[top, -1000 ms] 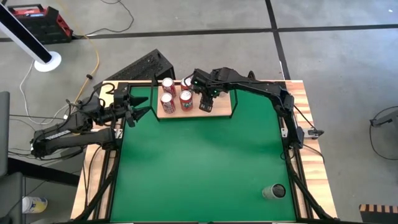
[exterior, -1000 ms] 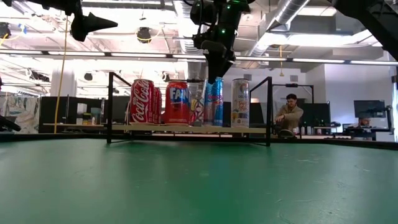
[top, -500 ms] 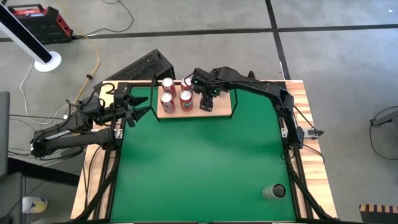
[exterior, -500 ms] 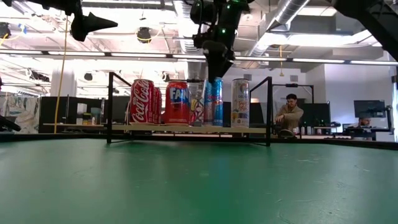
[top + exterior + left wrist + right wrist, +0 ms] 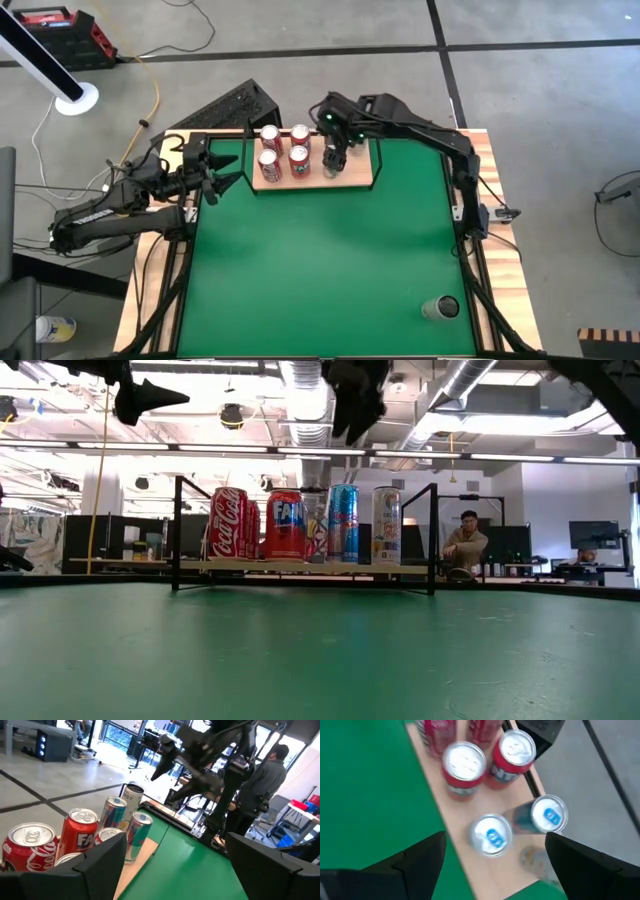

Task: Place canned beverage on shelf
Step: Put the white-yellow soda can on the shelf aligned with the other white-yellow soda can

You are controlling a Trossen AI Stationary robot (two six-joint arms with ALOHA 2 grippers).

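So the right gripper (image 5: 333, 150) has let go and lifted. A second ago it was down on the blue can (image 5: 343, 523), now it hangs above the shelf (image 5: 352, 178) with its fingers spread apart and nothing between them. In the low view the gripper is up clear of the can tops, and the can stands upright on the board by itself. I'd call this placement basically done.

The shelf sits at the far edge of the table (image 5: 320, 270). Red cans (image 5: 268, 163) fill its left half, and the blue can is in the middle beside another slim blue one (image 5: 547, 815). A pale tall can (image 5: 386, 523) stands toward the right end. The black wire frame (image 5: 433, 537) rises at both ends, so the safest exit is probably straight up and back toward the near side, not sideways.

There's still some bare board at the right end. One more can (image 5: 441, 308) stands at the near right corner of the table, well apart from everything, with open green all the way to it.

The left gripper (image 5: 225, 170) waits just left of the shelf, fingers open and empty.
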